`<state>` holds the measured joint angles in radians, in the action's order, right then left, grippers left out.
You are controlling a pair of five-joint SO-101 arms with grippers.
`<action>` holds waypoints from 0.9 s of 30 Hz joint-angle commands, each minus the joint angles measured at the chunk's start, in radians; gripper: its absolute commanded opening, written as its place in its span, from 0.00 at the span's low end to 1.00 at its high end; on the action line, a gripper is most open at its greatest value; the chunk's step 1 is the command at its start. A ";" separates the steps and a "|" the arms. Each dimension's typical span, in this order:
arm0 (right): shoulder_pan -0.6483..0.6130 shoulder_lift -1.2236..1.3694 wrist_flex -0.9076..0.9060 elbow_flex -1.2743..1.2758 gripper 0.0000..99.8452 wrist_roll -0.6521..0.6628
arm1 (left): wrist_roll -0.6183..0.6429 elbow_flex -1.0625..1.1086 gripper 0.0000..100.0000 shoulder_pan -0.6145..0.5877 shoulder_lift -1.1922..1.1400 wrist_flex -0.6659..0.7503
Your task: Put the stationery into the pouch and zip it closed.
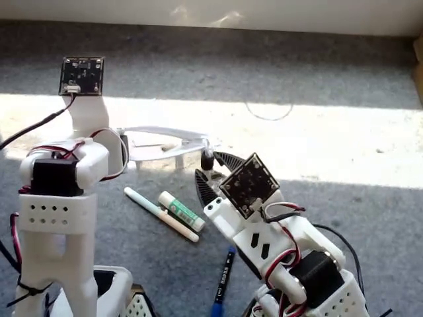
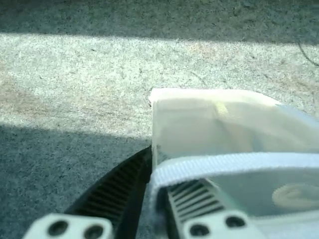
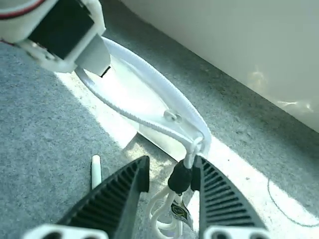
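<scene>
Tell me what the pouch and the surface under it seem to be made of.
Pouch: probably soft translucent plastic, milky, faintly glossy; sunlight glows through it. Zip tape looks woven. Surface: grey carpet, judging by its speckled, fibrous pile.

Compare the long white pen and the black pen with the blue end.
The long white pen lies slanted alongside the green-labelled glue stick; the black pen with the blue end lies alone by the right arm, steeper in the high view. Both lie on the grey carpet, outside the clear pouch.
</scene>
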<state>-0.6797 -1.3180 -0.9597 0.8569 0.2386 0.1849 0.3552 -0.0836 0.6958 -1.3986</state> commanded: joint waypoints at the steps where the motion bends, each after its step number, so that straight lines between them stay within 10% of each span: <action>1: 0.012 -0.016 -0.019 -0.061 0.15 -0.012 | 0.034 -0.010 0.00 -0.051 0.028 0.025; 27: -0.104 0.375 -0.012 -0.058 0.15 -0.014 | 0.086 -0.013 0.00 -0.239 0.030 0.072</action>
<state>-0.7748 -0.9927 -0.9782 0.8569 0.2355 0.2585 0.3552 -0.3107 0.6958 -1.3541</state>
